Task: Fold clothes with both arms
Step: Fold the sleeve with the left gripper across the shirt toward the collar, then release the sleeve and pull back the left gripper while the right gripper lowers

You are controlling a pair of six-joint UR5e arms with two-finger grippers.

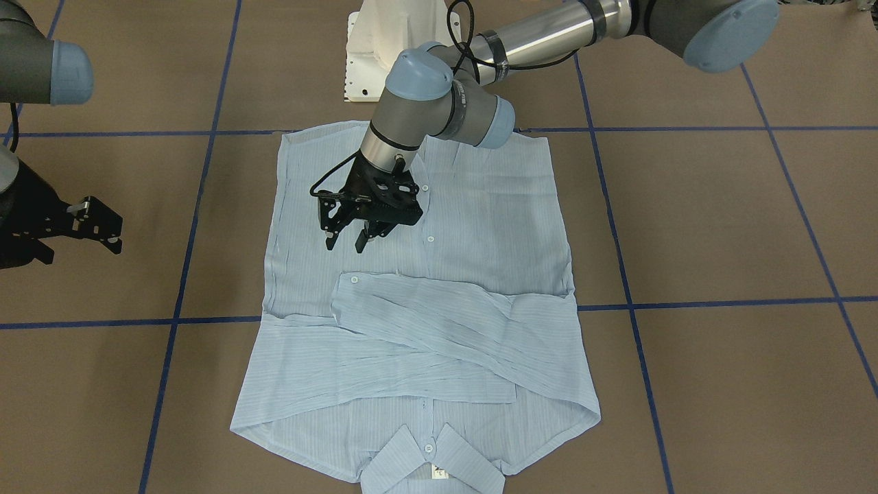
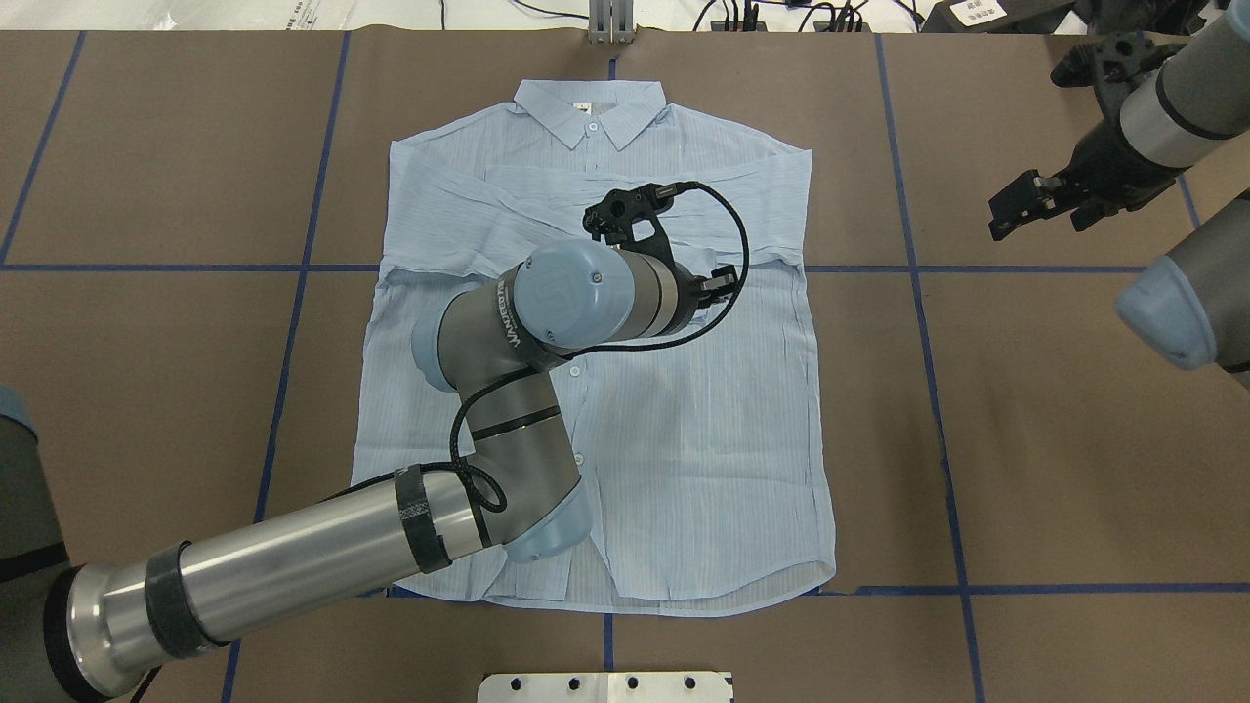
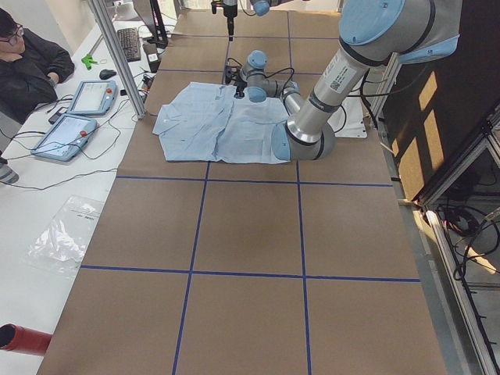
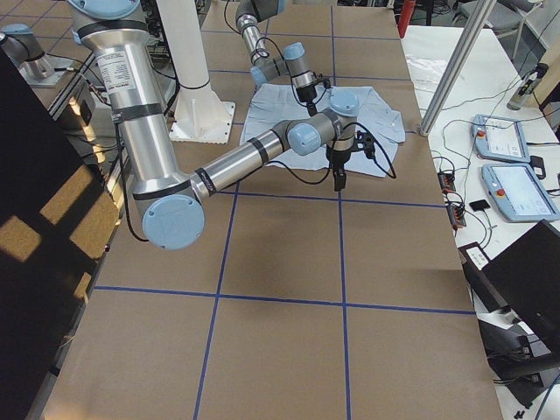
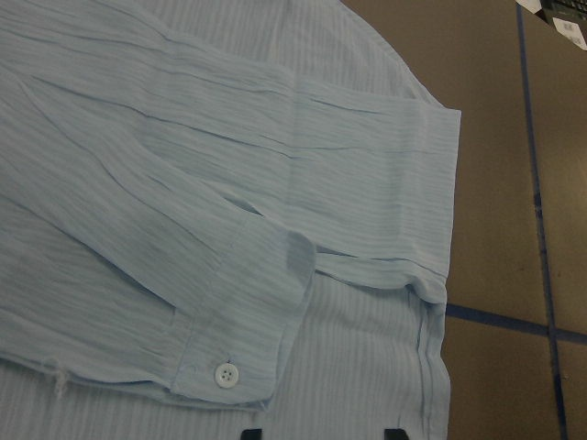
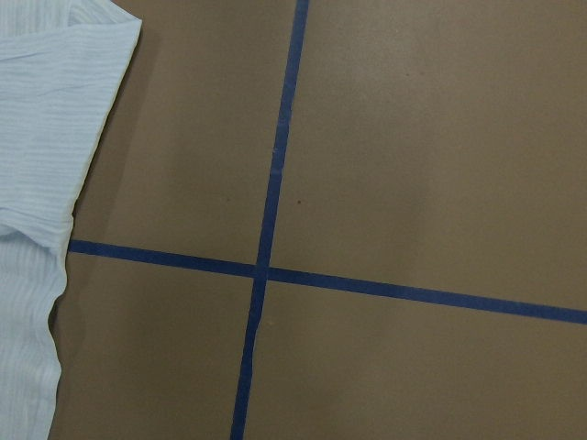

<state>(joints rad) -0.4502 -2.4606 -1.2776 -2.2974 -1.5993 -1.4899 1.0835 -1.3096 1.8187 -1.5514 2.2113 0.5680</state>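
Shirt (image 1: 494,206) lies flat on the counter (image 1: 720,219), buttoned front up, both sleeves (image 1: 439,322) crossed over the chest, collar (image 1: 411,456) at the far edge from the robot base. Left pincer (image 1: 345,243) hangs above the shirt's midsection near the upper sleeve's cuff, fingers wide, gripping nothing. Right pincer (image 1: 118,235) is off to the side over bare counter, well clear of the shirt, fingers apart, empty.
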